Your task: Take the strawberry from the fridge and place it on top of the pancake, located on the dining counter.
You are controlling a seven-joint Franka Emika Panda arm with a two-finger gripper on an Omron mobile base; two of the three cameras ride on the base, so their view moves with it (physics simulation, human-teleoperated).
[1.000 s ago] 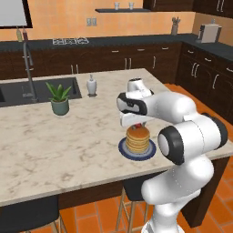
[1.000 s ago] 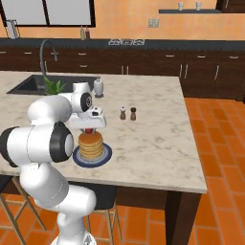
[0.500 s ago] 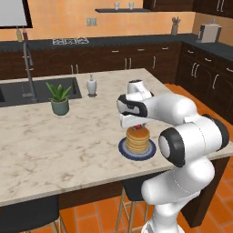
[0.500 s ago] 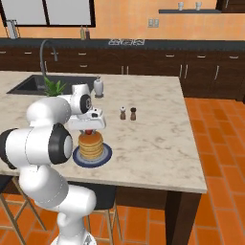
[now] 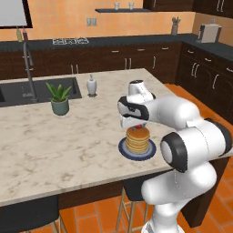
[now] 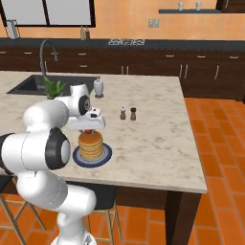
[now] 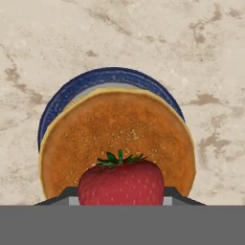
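End effector (image 7: 120, 201), as a second ago, grips strawberry (image 7: 120, 183) just above pancake (image 7: 117, 139), position unchanged.

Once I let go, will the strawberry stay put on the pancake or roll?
The strawberry is rounded, so it may roll a little. The pancake top looks flat and broad, which should stop it. The gripper holds it just above the stack, so any drop is likely short.

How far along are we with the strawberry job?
Done: the strawberry is out of the fridge and over the dining counter. In hand: the gripper is shut on it, right above the pancake. Left: lower it, release, and pull away.
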